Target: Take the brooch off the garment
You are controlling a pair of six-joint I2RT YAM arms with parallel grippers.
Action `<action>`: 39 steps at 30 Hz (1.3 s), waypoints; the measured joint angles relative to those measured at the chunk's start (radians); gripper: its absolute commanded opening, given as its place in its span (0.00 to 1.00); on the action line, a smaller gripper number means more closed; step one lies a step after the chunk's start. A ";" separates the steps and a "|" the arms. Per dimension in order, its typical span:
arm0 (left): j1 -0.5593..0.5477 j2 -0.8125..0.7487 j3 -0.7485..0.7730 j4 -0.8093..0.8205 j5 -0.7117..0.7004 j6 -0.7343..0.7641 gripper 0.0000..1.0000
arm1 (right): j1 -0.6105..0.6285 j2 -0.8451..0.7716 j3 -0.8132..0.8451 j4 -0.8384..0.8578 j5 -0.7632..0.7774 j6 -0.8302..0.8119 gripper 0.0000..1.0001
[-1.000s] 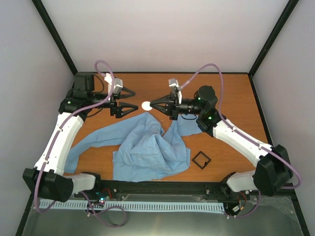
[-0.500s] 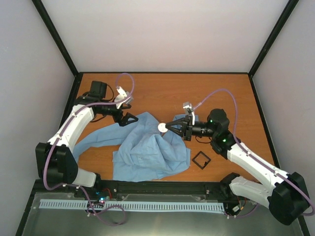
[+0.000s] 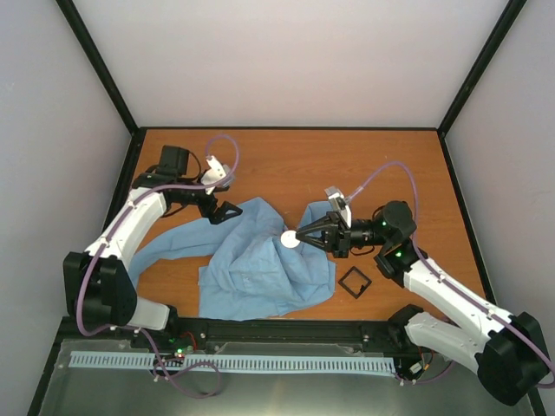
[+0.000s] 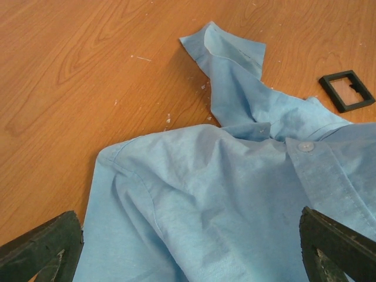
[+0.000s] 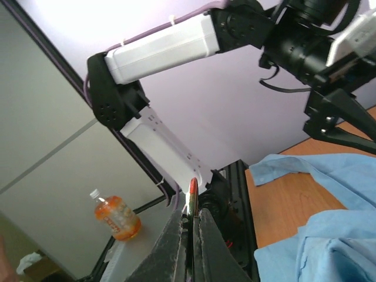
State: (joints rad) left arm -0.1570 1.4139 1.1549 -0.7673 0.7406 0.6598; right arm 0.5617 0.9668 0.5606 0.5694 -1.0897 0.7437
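Brooch (image 3: 290, 241) is pinched at its edge in my right gripper (image 3: 297, 239), white face toward the overhead camera, over the middle of the crumpled blue shirt (image 3: 251, 269) (my wrist view shows only its thin rim between the fingertips). My left gripper (image 3: 227, 211) is spread wide and empty above the shirt's upper edge, left of its middle. A black square frame (image 3: 354, 282) lies on the wooden table (image 3: 286, 165), just right of the shirt.

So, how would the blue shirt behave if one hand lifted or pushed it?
Probably floppy: the shirt lies crumpled in soft folds on the table, so lifting one point would likely leave the rest draping. A push would likely bunch it rather than slide it whole. It looks thin and light.
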 measured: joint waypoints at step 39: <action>0.378 0.093 -0.584 1.125 -0.161 -0.425 1.00 | -0.033 0.155 0.145 -0.722 0.698 -0.422 0.03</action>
State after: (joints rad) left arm 0.2211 1.5066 0.5709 0.3580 0.5797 0.2348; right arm 0.5285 1.1221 0.7059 -0.1524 -0.3920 0.3214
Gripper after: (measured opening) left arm 0.971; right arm 0.028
